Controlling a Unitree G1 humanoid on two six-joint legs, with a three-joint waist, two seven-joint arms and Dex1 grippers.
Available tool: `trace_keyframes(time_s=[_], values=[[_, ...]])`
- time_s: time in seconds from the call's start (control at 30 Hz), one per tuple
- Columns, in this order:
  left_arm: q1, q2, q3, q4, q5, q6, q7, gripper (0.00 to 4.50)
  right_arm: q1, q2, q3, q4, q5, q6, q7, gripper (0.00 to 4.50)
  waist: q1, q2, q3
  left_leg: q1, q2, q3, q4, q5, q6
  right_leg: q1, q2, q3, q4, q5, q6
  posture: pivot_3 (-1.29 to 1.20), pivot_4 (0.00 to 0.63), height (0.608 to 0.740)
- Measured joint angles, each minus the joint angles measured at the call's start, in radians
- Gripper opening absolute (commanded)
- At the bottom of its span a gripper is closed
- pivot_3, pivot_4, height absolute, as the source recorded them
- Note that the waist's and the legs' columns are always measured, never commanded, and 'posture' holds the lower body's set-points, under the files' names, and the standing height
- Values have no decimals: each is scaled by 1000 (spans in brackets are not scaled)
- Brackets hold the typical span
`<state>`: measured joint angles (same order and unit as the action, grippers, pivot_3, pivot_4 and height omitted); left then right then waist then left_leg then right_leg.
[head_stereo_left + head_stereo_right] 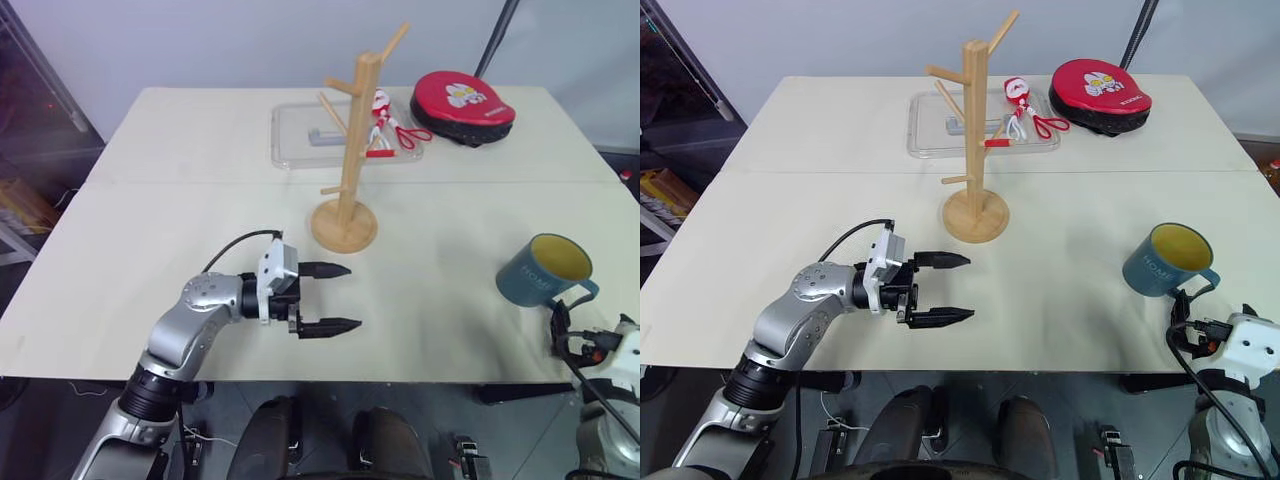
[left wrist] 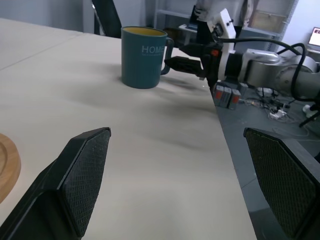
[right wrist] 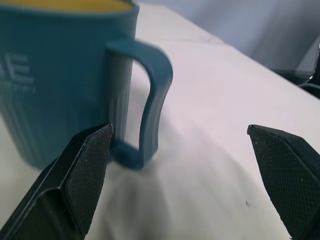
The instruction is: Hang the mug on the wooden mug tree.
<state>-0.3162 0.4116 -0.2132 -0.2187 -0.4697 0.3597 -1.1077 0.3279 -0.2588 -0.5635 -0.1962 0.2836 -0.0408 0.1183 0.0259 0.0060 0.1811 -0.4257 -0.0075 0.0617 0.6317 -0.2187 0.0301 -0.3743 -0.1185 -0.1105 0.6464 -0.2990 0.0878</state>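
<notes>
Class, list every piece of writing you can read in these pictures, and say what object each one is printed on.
"HOME": white capitals on the side of the mug; a line of smaller print beneath is too small to read.
Red round pad at the table's far edge: white and yellow print on top, too blurred to read.
No other text is legible.

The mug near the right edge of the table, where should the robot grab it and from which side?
Probably by the loop handle. The mug stands upright with its handle turned toward the table's right edge, facing the open right gripper. Coming in level from that side, one finger could pass through the loop, leaving it partly free for a peg of the wooden mug tree.
</notes>
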Motion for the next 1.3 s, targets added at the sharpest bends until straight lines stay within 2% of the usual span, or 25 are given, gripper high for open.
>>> trace_keyframes(time_s=[0.4, 0.43, 0.5, 0.67, 0.7, 0.73, 0.97, 1.17, 1.23, 1.3], values=[[8, -12, 0, 27, 31, -83, 12, 4500, -58, -1, 4, 40, -29, 50, -42, 4458, 1, 0, 0, 0, 0, 0, 0, 0, 0, 0, 0, 0, 0, 0, 0, 0, 150, 739], [8, -12, 0, 27, 31, -83, 15, 4500, -60, -1, 4, 45, -29, 50, -42, 3953, 1, 0, 0, 0, 0, 0, 0, 0, 0, 0, 0, 0, 0, 0, 0, 0, 150, 739], [8, -11, 0, 27, 32, -83, 20, 4500, -63, -1, 5, 46, -29, 50, -41, 3249, 0, 0, 0, 0, 0, 0, 0, 0, 0, 0, 0, 0, 0, 0, 0, 0, 150, 739], [8, -9, 0, 27, 33, -82, 30, 4500, -70, -1, 13, 46, -23, 54, -23, 514, -1, 0, 0, 0, 0, 0, 0, 0, 0, 0, 0, 0, 0, 0, 0, 0, 150, 739], [8, -8, 0, 27, 34, -83, 32, 4500, -70, -1, 16, 46, -23, 55, -19, 187, -1, 0, 0, 0, 0, 0, 0, 0, 0, 0, 0, 0, 0, 0, 0, 0, 150, 739], [8, -7, 0, 27, 36, -83, 36, 4500, -73, -1, 17, 44, -19, 53, -15, 79, -1, 0, 0, 0, 0, 0, 0, 0, 0, 0, 0, 0, 0, 0, 0, 0, 150, 739], [8, 20, 17, 60, 45, -99, 43, 4500, -49, -23, 75, 6, -24, 55, 45, 79, -17, 0, 0, 0, 0, 0, 0, 0, 0, 0, 1, 0, 1, 0, 0, 0, 150, 739], [7, 39, 53, 114, 51, -130, 51, 4500, -57, -223, 268, -202, -146, 76, 216, 79, -18, 1, 0, 1, 0, 0, 1, 0, 0, 0, 1, 0, 2, 0, 0, 0, 150, 739], [5, 53, 78, 144, 57, -145, 56, 4500, -136, -303, 326, -269, -137, 150, 277, 79, -19, 1, 1, 0, 0, 1, 2, 0, 0, -1, 1, 1, 2, 0, 0, 0, 150, 739], [-6, 68, 109, 179, 64, -158, 63, 4500, -275, -389, 345, -351, -104, 243, 329, 79, -16, 0, 1, 0, 0, 0, 3, 0, 0, -1, 1, 0, 2, 0, 0, 0, 150, 739]])
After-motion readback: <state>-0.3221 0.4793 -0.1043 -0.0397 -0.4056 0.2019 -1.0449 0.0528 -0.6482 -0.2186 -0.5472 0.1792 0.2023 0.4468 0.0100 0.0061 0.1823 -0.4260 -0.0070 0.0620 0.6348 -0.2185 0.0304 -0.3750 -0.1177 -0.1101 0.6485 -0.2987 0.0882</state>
